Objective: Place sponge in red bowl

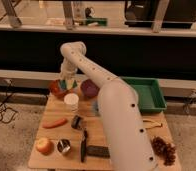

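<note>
The red bowl (pixel 55 89) sits at the table's back left corner. The purple bowl (pixel 90 89) stands to its right. My gripper (pixel 66 82) points down from the white arm, over the red bowl's right rim. It is shut on the sponge (pixel 69 84), a small green and pale yellow block. The sponge hangs just above the rim, between the two bowls but nearer the red one. The arm hides part of the purple bowl.
A white cup (pixel 71 101) stands just in front of the bowls. On the wooden table (pixel 51 112) lie a carrot (pixel 55 123), a dark can (pixel 77 122), an apple (pixel 43 145), a metal cup (pixel 64 146), a black tool (pixel 84 145) and grapes (pixel 163 150). A green tray (pixel 146 94) is at the right.
</note>
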Tool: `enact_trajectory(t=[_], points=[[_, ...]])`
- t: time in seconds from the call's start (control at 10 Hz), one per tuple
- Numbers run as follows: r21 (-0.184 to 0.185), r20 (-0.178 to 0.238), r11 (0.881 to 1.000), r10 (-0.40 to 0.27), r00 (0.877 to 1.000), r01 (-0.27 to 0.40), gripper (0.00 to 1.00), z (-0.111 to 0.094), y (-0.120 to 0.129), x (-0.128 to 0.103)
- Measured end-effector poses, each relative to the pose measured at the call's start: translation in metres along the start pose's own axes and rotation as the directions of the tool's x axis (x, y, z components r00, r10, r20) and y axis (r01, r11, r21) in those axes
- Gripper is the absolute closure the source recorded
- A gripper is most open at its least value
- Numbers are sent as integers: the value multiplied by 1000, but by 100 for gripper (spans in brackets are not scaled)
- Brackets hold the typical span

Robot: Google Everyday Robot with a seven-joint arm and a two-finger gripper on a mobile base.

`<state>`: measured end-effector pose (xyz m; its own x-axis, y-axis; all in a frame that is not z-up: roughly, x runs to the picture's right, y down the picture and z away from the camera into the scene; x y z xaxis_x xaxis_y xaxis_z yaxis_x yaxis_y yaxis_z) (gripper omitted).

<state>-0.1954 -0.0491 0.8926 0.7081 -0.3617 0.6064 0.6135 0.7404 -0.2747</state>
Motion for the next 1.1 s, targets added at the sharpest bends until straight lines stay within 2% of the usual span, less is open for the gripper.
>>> enact_trajectory(t=[0.3, 0.8, 1.1], points=[[11, 5, 1000, -1, 1000, 1, 87, 9, -6, 0], [59, -2, 997, 42, 999, -42, 87, 20, -10, 11], [76, 3, 996, 45, 999, -45, 87, 24, -17, 8]])
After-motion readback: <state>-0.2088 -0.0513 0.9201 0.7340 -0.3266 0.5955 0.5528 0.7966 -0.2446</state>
